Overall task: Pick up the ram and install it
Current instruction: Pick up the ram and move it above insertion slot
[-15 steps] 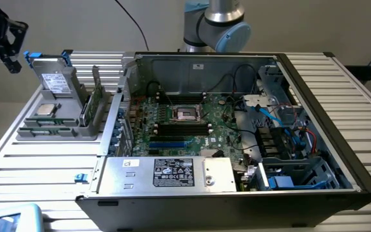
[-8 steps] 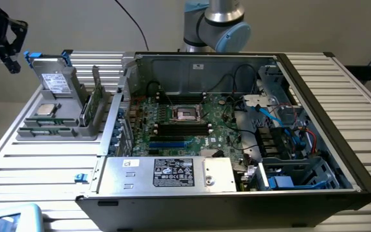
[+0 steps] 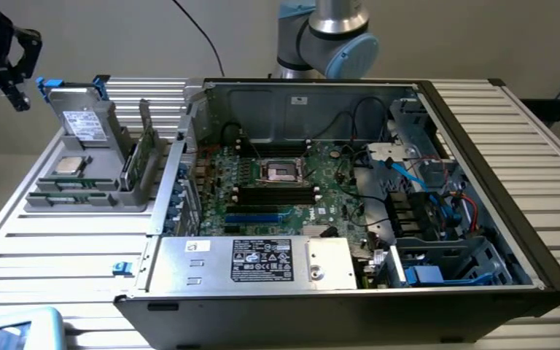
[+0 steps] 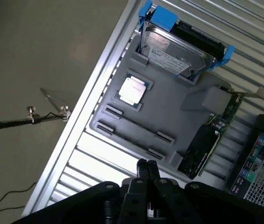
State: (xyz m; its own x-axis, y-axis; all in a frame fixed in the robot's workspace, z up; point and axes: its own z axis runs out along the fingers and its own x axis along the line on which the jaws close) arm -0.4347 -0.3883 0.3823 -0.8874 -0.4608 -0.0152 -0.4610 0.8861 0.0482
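While the claw hangs fully closed and empty near the gray tray on the slatted surface, beside the open computer case, the ram sits in the tray.

Noted on the arm: smooth round sections of silver-grey metal, with a thick drum-shaped joint housing. The joint's end carries a round pale blue cap (matte plastic, by the look of it). The gripper is black throughout, with a blocky body, linkage bars with round pivot pins, and two slim flat fingers. There is pale lettering on its housing, too small to read.
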